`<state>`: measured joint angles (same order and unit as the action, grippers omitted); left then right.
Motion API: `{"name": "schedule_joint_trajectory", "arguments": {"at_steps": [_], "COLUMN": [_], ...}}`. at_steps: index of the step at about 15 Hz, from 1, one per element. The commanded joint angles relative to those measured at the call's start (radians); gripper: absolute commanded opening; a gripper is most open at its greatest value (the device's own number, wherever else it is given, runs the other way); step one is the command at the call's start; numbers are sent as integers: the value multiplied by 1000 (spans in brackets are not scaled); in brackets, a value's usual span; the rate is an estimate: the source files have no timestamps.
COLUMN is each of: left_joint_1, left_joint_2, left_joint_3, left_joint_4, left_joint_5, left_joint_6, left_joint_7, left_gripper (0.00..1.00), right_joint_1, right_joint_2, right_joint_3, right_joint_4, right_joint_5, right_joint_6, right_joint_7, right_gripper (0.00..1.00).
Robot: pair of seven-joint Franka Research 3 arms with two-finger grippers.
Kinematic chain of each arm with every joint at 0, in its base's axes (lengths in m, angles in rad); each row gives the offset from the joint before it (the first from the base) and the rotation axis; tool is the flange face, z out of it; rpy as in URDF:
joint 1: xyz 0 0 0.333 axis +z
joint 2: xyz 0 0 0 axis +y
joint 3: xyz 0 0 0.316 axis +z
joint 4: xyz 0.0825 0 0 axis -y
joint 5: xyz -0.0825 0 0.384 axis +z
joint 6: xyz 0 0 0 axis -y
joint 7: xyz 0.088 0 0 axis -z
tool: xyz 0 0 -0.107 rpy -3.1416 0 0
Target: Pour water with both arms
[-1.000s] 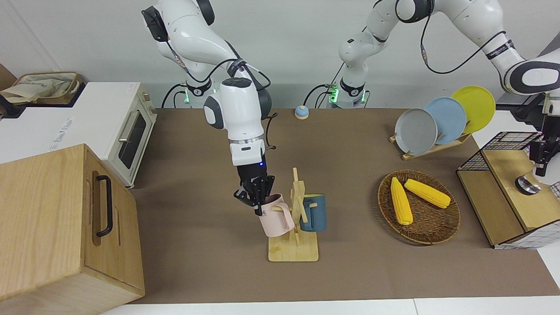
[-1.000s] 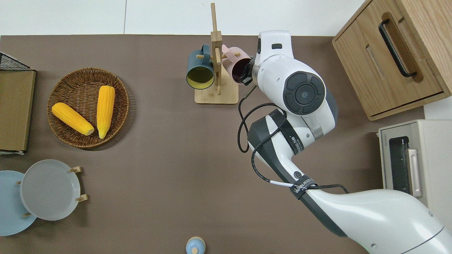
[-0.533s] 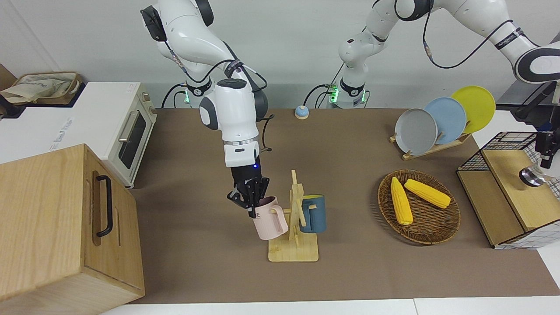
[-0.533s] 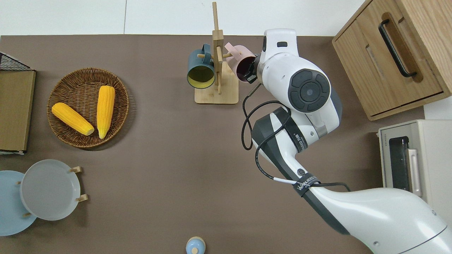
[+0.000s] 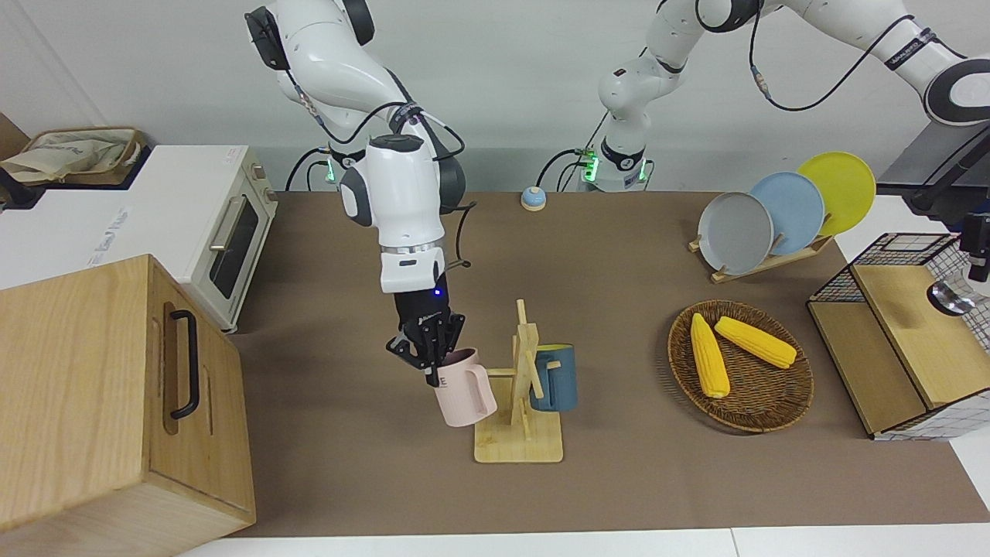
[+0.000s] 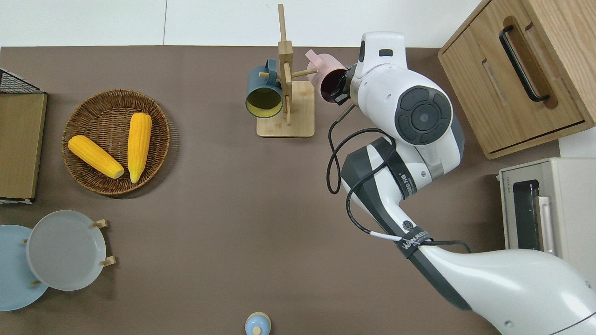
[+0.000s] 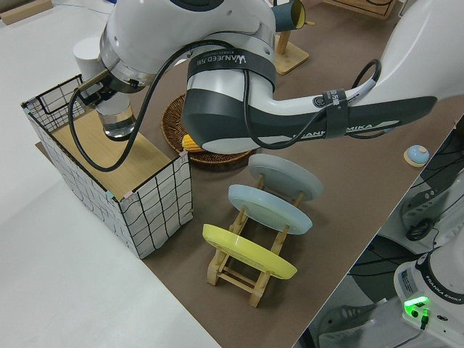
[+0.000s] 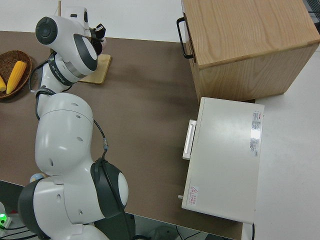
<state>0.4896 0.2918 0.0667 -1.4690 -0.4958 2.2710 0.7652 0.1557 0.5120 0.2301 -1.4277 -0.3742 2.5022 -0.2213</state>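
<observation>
Front view, centre of frame: right tool [image 5: 430, 357] is clamped on the rim of the pink mug [image 5: 464, 387], one finger inside the mouth and one outside. The mug is tilted and held off the bench [image 5: 371, 433], just beside the wooden mug rack [image 5: 520, 418]; its handle faces the rack's peg. In the overhead view the pink mug [image 6: 326, 79] sits in the upper middle of the frame, its mouth turned toward the arm, at the edge of the rack base [image 6: 298, 125]. A dark blue mug [image 5: 554, 377] hangs on the rack's opposite peg, yellow inside as seen from above [image 6: 264, 97].

Left side view, upper left of frame: left tool [image 7: 101, 88] grips a white cylinder with a shiny end by its middle and holds it over the wire-sided wooden box [image 7: 109, 170]. In the front view this cylinder [image 5: 950, 295] appears at the right edge of the frame.

Lower right of centre in the front view: wicker basket [image 5: 741, 410] with two corn cobs [image 5: 754, 342]. Above it in frame, a plate rack [image 5: 766, 261] with grey, blue and yellow plates. Left edge of frame: wooden cabinet [image 5: 85, 402] and white toaster oven [image 5: 209, 224].
</observation>
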Motion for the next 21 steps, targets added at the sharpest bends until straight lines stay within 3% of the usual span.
{"name": "schedule_joint_trajectory", "arguments": {"at_steps": [1, 6, 8, 12, 18, 21], "left_joint_1": [-3, -5, -8, -9, -9, -12], "left_joint_2": [-46, -78, -94, -128, -216, -264], "left_joint_3": [5, -10, -13, -25, -97, -131], "left_joint_4": [13, 13, 13, 13, -45, -112], "left_joint_5": [19, 92, 108, 144, 240, 246], "left_joint_6": [-33, -54, -56, -110, -159, -150], "left_joint_7": [-46, -118, -147, -196, -351, -383], "left_gripper": [0, 0, 0, 0, 0, 0], "right_joint_1": [-44, -88, -105, -134, -136, -125], "right_joint_2": [-62, -112, -136, -185, -260, -280], "right_joint_3": [12, 17, 17, 2, -80, -101], "right_joint_4": [-69, -114, -125, -122, -106, -67], "right_joint_5": [17, 26, 32, 92, 286, 345], "right_joint_6": [-5, -16, -60, -219, -475, -604], "right_joint_7": [-10, -38, -62, -104, -101, -55], "right_gripper": [54, 52, 52, 52, 50, 35]}}
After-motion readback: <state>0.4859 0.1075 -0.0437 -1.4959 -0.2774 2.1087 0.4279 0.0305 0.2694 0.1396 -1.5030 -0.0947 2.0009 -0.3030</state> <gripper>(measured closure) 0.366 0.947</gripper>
